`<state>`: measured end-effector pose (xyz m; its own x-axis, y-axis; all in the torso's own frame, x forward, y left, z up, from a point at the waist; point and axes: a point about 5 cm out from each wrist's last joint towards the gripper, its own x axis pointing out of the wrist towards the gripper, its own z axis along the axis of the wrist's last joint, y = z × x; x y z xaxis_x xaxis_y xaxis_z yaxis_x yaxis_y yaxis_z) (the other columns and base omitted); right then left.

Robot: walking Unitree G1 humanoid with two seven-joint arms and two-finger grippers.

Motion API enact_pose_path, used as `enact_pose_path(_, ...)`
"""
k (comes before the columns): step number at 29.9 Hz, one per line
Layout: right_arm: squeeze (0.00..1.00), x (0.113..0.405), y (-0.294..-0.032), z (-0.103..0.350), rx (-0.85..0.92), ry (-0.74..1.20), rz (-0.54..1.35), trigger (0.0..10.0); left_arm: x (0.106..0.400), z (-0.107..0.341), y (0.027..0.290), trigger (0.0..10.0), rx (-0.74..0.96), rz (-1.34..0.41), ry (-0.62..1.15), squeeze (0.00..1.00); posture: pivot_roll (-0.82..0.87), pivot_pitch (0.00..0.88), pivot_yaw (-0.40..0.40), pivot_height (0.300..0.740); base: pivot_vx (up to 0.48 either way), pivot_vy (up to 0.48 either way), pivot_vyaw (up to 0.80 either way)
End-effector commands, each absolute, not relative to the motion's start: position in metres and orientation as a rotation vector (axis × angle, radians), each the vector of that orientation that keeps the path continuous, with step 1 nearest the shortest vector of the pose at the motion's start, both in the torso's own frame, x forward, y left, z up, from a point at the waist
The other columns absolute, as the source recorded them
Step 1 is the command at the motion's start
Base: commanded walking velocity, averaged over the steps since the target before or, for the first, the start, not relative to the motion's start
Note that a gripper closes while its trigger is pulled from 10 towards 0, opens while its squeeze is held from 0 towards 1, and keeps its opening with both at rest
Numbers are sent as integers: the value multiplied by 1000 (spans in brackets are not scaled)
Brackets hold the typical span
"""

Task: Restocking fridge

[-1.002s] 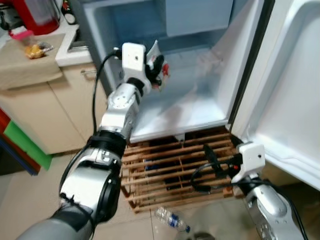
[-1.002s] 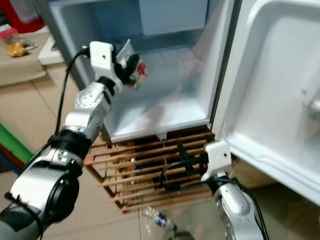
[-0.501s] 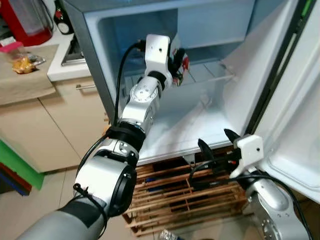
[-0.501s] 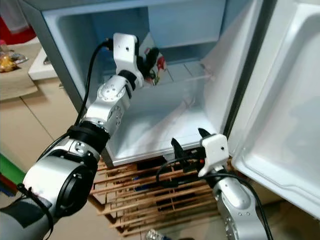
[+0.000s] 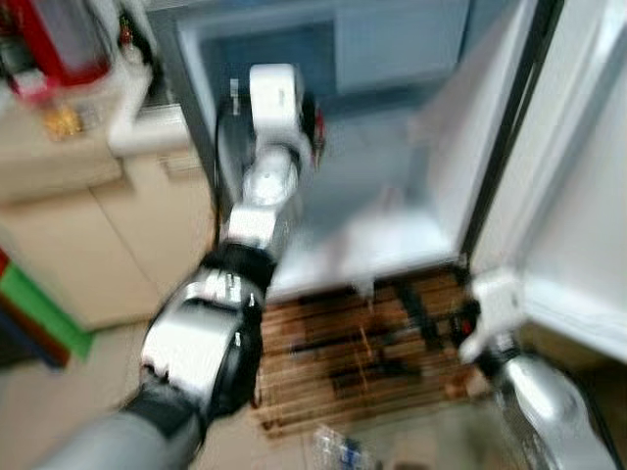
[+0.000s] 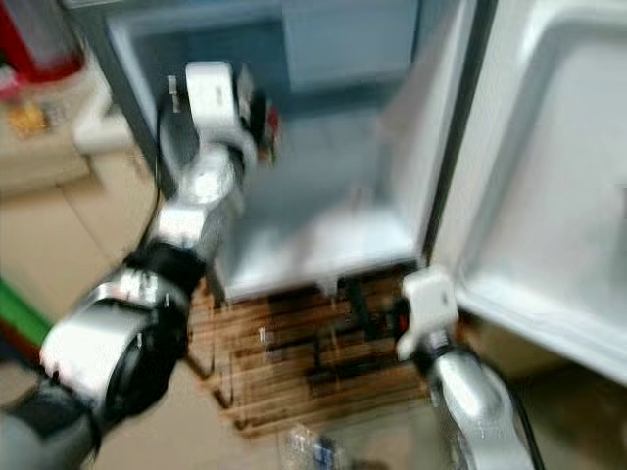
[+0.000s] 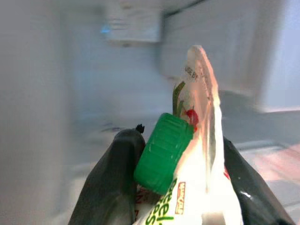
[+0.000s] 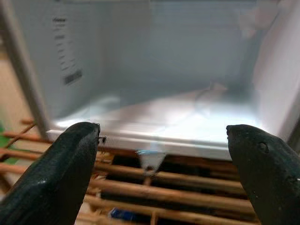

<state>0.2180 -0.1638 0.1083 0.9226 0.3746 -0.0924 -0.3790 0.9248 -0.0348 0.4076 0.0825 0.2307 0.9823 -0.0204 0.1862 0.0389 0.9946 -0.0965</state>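
Left gripper (image 7: pixel 176 187) is clamped on a pouch (image 7: pixel 199 154) with a green cap (image 7: pixel 163 152), inside the open fridge (image 8: pixel 154 117). Right gripper (image 8: pixel 164 173), fingers apart, hangs low by the wooden rack (image 5: pixel 362 357). Risk: the soft pouch could slip, or flop over once released.

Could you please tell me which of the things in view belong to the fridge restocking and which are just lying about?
Belonging to the job:
- white squeeze pouch with green screw cap, clamped in the left gripper
- open white fridge
- right gripper, open, low before the fridge

Lying about:
- wooden slatted pallet
- clear plastic bottle on the floor
- red appliance on the counter
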Motion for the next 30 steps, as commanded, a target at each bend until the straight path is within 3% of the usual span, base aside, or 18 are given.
enact_pose_path(1,0,220,-162,112,-51,74,398,10000,410,235,86,10000,-93,-3,-203,0,-246,0,101,740,0,0,0)
enact_pose_path(10,0,215,-160,113,-58,77,404,10000,414,237,89,10000,-66,4,-189,0,-266,14,108,740,0,0,0)
enact_pose_path(20,0,200,-156,123,-59,64,405,10000,416,254,69,10000,-137,-49,-194,0,-316,66,123,740,0,0,0)
enact_pose_path(23,0,192,-158,122,-59,82,397,10000,416,258,56,10000,-260,-39,-146,0,-331,83,124,740,0,0,0)
enact_pose_path(24,0,190,-159,120,-59,96,392,10000,412,264,39,10000,-308,-78,-145,0,-334,90,125,740,0,0,0)
enact_pose_path(30,0,183,-159,119,-54,119,382,10000,396,263,-6,10000,-221,-227,-199,0,-321,113,118,740,0,0,0)
